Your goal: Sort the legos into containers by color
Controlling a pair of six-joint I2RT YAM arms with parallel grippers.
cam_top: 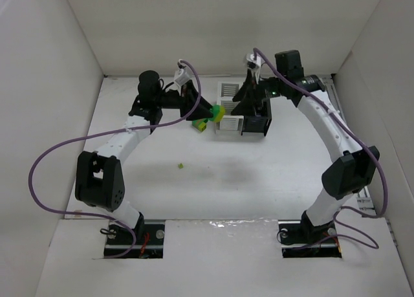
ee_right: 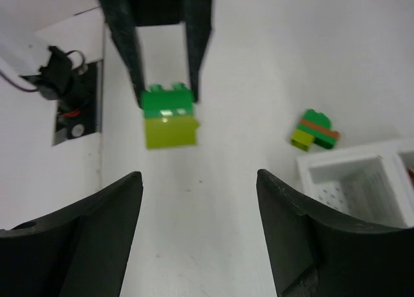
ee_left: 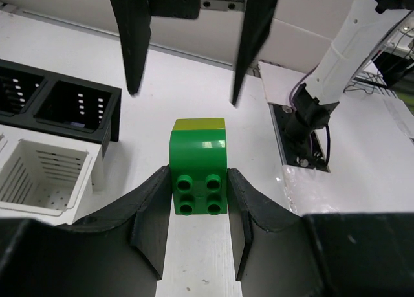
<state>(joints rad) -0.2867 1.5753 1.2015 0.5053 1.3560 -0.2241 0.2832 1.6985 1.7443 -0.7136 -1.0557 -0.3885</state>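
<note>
Leftmost thing is a tiny yellow-green plastic bit [cam_top: 181, 165] alone on the white tabletop [cam_top: 226, 187], well apart from the left fingers, back toward the arm bases. The left gripper [ee_left: 198, 179] is pinching a two-colour plastic lego stack [ee_right: 167, 116]: green brick between the pads, yellow-green brick poking out past the fingertips. So its long axis runs straight out along the fingers, aimed at the right gripper [ee_right: 197, 179], which faces it with fingers spread wide and nothing in them.

My guess is the stack needs pulling apart before binning (two colours, after all), and the right arm is placed for that. Nothing but the stack's yellow-green end sits in the gap between the grippers.

Off to the side lies a loose green, orange-brown and yellow-green stack [ee_right: 314, 130], just beside the block of slatted cube bins, two white and two black [cam_top: 230, 124], on the left arm's side.
</note>
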